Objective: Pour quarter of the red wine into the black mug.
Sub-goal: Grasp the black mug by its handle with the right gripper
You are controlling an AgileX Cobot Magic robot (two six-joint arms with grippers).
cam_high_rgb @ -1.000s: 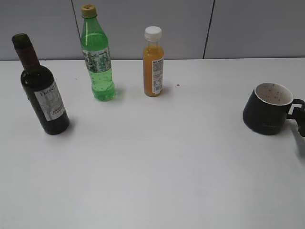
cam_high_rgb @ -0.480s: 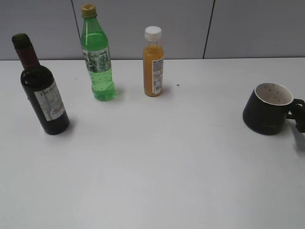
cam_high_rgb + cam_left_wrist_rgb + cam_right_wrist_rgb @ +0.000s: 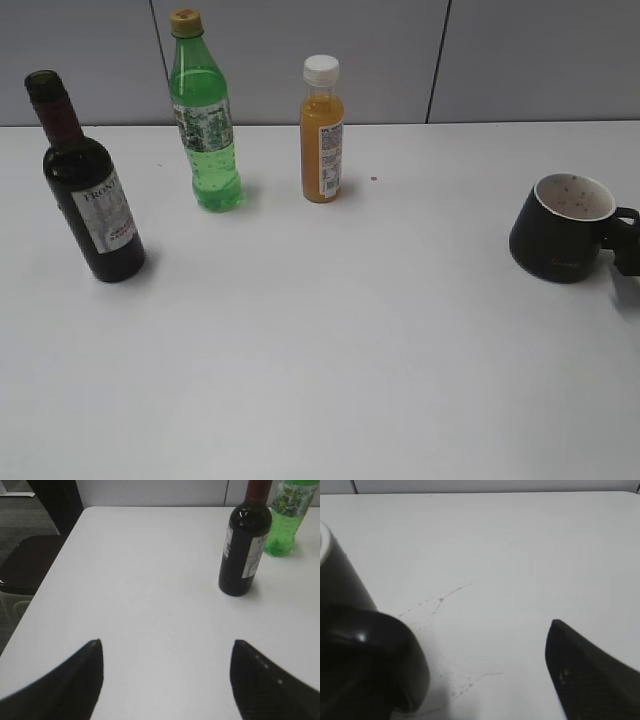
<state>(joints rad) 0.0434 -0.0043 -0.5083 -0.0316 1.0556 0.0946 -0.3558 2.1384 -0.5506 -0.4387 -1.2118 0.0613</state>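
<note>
The red wine bottle [image 3: 95, 195] stands upright at the table's left; it also shows in the left wrist view [image 3: 245, 550], ahead and to the right of my left gripper [image 3: 167, 645]. That gripper is open and empty, well short of the bottle. The black mug [image 3: 558, 230] stands upright at the far right, handle [image 3: 625, 232] pointing right. In the right wrist view the mug body [image 3: 340, 575] and its glossy handle [image 3: 370, 665] fill the left side. My right gripper [image 3: 485, 635] is open; the handle covers its left finger, and nothing sits between the jaws.
A bright green plastic bottle [image 3: 206, 130] and a small orange juice bottle [image 3: 322, 135] stand at the back, right of the wine. The green bottle also shows in the left wrist view [image 3: 285, 520]. A dark chair [image 3: 25, 560] sits off the table's left edge.
The dark part of my right gripper beside the mug handle has moved in closer to the handle. Mug and bottles have not moved.
</note>
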